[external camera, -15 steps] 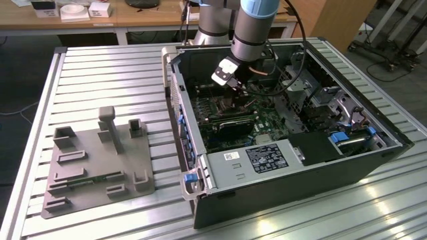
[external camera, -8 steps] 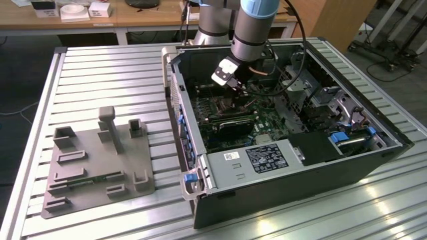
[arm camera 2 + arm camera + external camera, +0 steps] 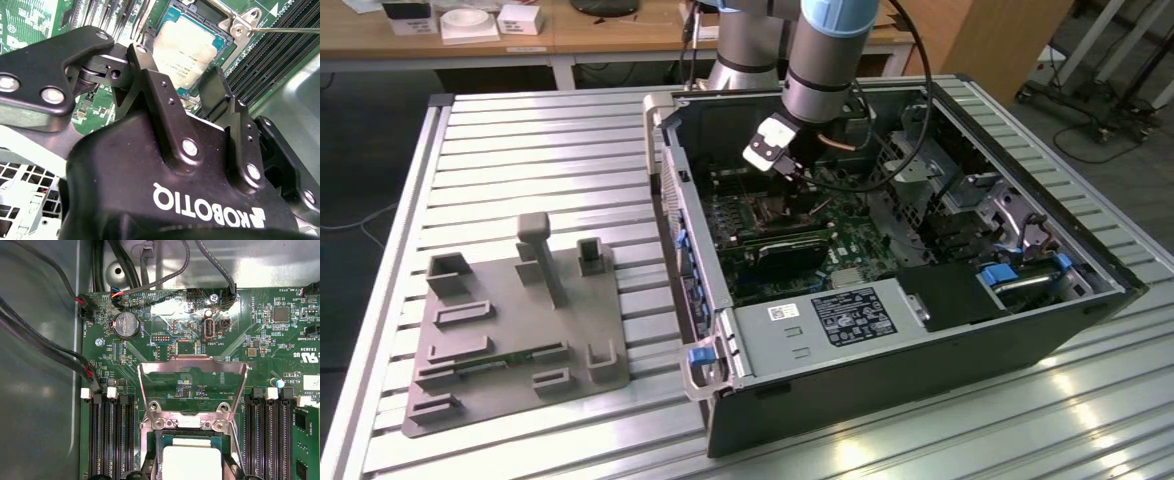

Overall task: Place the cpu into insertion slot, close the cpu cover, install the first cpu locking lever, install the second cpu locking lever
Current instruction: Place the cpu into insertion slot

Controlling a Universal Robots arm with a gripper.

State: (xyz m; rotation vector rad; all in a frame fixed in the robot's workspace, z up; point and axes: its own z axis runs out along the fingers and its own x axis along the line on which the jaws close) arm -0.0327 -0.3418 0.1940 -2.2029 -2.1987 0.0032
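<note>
1. One robot arm is reaching into one open computer case (image 3: 907,380) that is lying on a ribbed metal table (image 3: 520,150) in the exterior view, its single gripper (image 3: 787,168) hanging over the green circuit board.
2. One cpu (image 3: 192,465) is lying flat in the insertion slot (image 3: 158,450), silver-grey top facing up.
3. The gripper's two black fingers (image 3: 150,85) are standing apart on either side of the cpu in the second wrist view, gripping nothing.
4. One cpu cover (image 3: 192,361) is standing raised on its hinge just beside the slot, not lowered over the chip.
5. Two banks of memory slots (image 3: 112,440) are flanking the socket.
6. One thin silver lever (image 3: 285,30) is lying beside the slot.
7. One grey fixture plate (image 3: 507,330) is sitting on the table, towards the exterior view's left.
</note>
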